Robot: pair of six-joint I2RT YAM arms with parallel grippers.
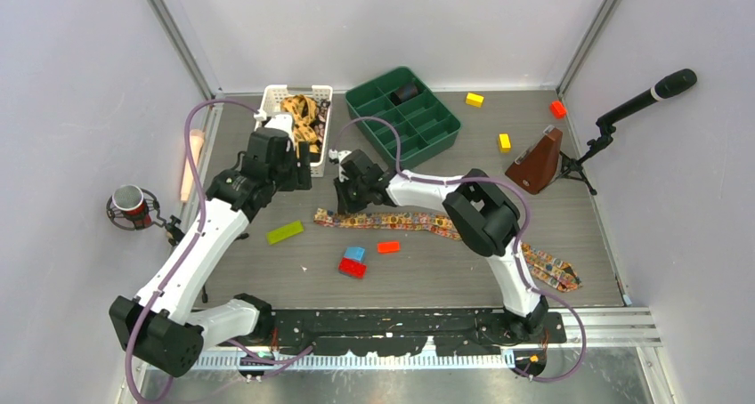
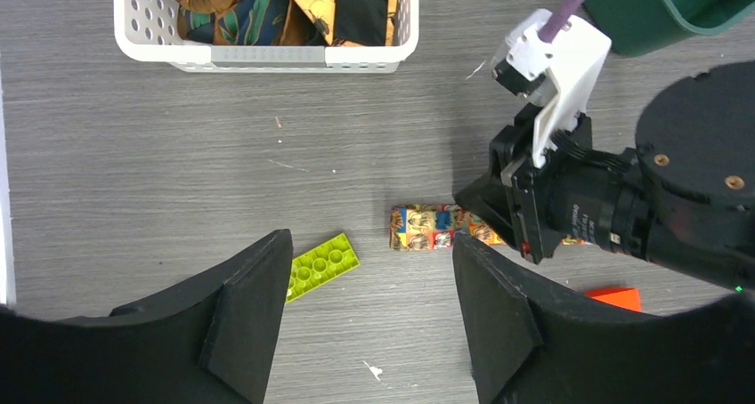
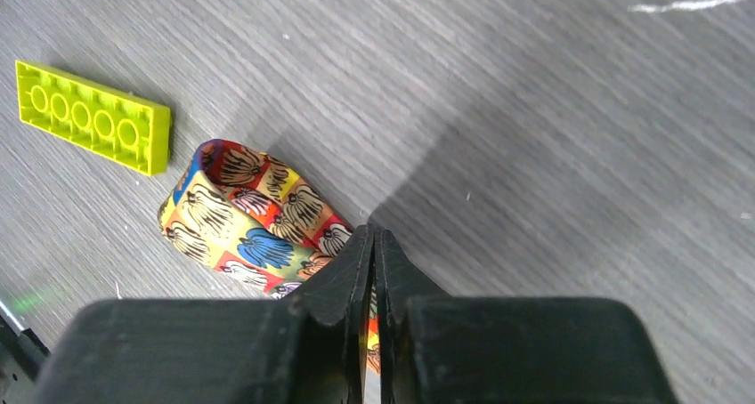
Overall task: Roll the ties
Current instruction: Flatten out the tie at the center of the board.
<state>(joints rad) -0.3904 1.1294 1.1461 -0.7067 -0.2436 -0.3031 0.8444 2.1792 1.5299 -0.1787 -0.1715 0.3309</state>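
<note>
A long patchwork tie [image 1: 409,220] in orange, red and blue lies flat across the middle of the table. Its narrow left end [image 3: 240,213] is curled over into a small loop. My right gripper [image 3: 372,235] is shut on the fabric just behind that loop, and in the top view it [image 1: 347,204] sits over the tie's left end. The left wrist view shows the same end [image 2: 426,227] sticking out from under the right gripper. My left gripper [image 2: 369,248] hangs open above bare table, holding nothing, just in front of the white basket [image 2: 267,55]. More ties [image 2: 267,12] lie bunched in that basket.
A lime plate [image 1: 285,232] lies left of the tie end. Blue [image 1: 355,254], red [image 1: 352,268] and orange [image 1: 388,246] blocks sit below the tie. A green divided tray [image 1: 445,141] stands at the back, and a brown metronome [image 1: 537,164] and a microphone [image 1: 641,101] at right.
</note>
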